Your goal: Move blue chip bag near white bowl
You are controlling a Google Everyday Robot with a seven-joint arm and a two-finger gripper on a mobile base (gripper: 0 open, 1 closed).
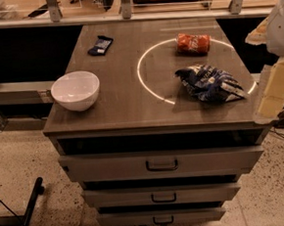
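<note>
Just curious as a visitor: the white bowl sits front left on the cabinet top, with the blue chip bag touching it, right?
Not touching. The camera view shows the white bowl front left, but the blue chip bag lies well apart, toward the right. The gripper is at the picture's right edge.

Single view, set high in front of the bench (120, 87) on its drawer side. Looks down at a steep slant across the bench top toward the far edge and the railing (124, 11) behind the bench. Sits close enough to fill most of the frame with the bench top and three drawer fronts (161, 165), with floor (27, 158) below the bench. Catches the tool (276, 87) large and close beside the bench's right front corner, cut off by the frame edge.
</note>
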